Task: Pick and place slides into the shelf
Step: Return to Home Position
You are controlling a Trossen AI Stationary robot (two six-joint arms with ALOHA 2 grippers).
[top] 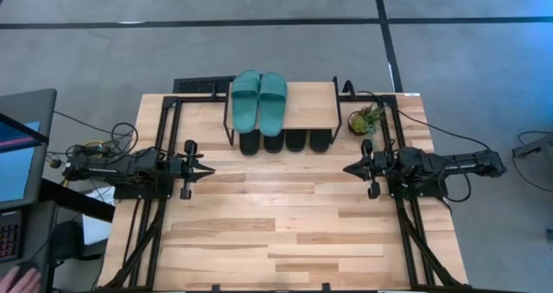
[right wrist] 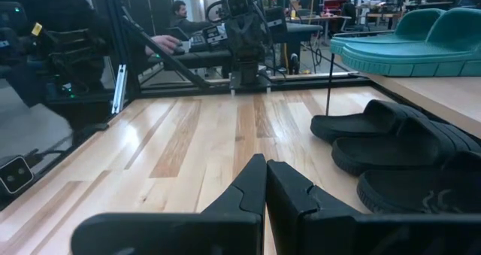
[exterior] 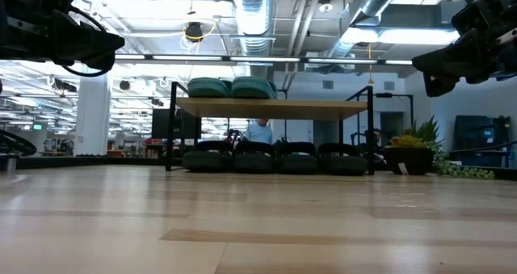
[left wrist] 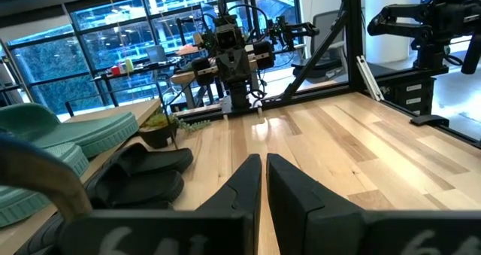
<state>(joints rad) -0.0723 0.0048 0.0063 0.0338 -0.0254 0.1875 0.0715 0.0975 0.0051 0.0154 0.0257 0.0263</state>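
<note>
Left claw (top: 209,169), right claw (top: 346,168) closed, empty (black slides (top: 296,141) under shelf (top: 311,107))

Four black slide sandals (top: 285,142): only their ends show past the shelf's light wooden top board (top: 311,110), the rest covered from above
Teal-green slide pair (right wrist: 409,40): cut off at the right wrist picture's edge
Person in pale top (exterior: 258,132): small, lower part hidden behind the shelf

Grey floor (top: 259,51), exposed ceiling ducts (exterior: 254,15)
</note>
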